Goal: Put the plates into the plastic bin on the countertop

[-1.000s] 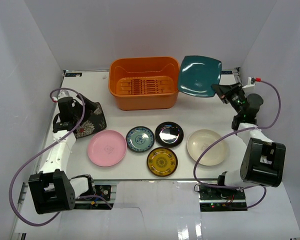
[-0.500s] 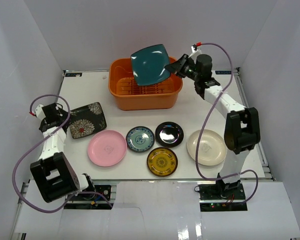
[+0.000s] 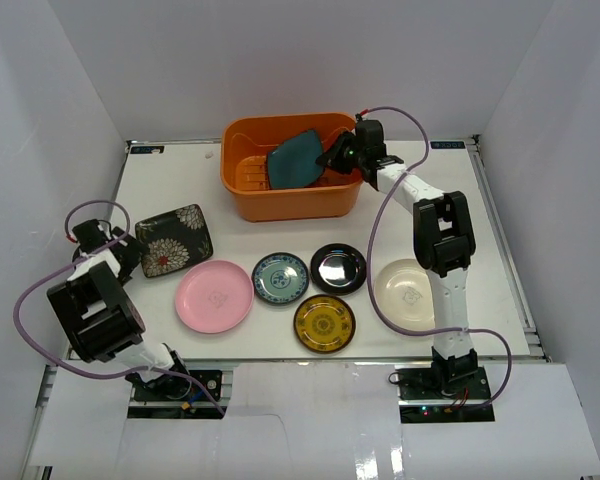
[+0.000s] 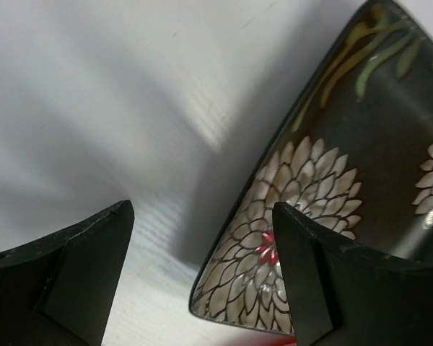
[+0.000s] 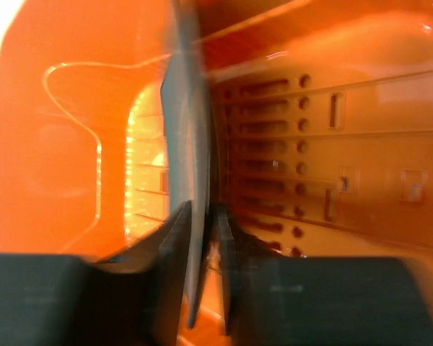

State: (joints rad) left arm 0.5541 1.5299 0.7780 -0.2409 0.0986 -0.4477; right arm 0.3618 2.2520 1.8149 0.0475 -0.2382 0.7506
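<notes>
Seen from above, the right hand [image 3: 336, 158] reaches into the bin [image 3: 280, 203] and pinches the teal plate [image 3: 295, 158], which is tilted inside it. Its wrist view shows the plate edge-on between narrow fingers. The left hand [image 4: 202, 238] gapes wide at a corner of the floral plate [image 4: 361, 144], which lies on the worktop [image 4: 94, 86].

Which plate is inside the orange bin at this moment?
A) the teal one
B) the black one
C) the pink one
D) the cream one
A: the teal plate is tilted within the walls of the bin, its edge pinched by the right tool.
</notes>
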